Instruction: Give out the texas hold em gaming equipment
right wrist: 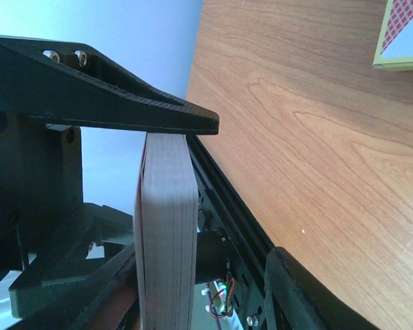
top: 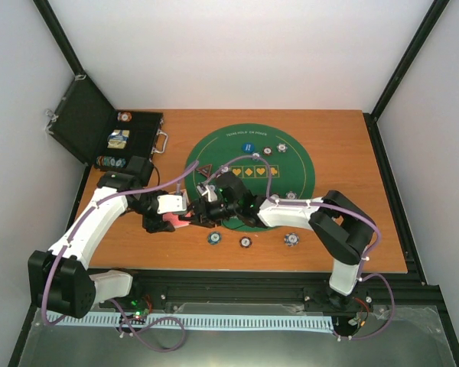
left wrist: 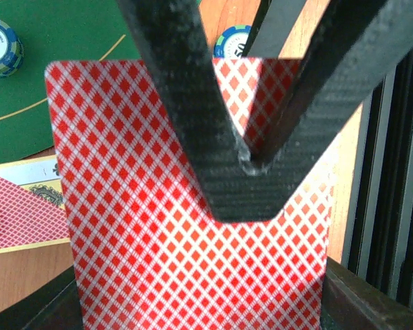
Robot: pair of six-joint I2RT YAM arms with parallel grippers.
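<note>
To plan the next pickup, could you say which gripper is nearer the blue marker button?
Right. The right gripper sits near-left of the blue marker button; the left gripper is farther left.

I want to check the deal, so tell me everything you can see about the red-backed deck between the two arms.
The deck is a thick, squared stack of cards: backs in a red-and-white diamond lattice with no border, pale edges side-on. It sits raised over the wooden table, clamped edgewise in the right pincer. The tips of the shut left pincer lie against the deck's patterned back.
</note>
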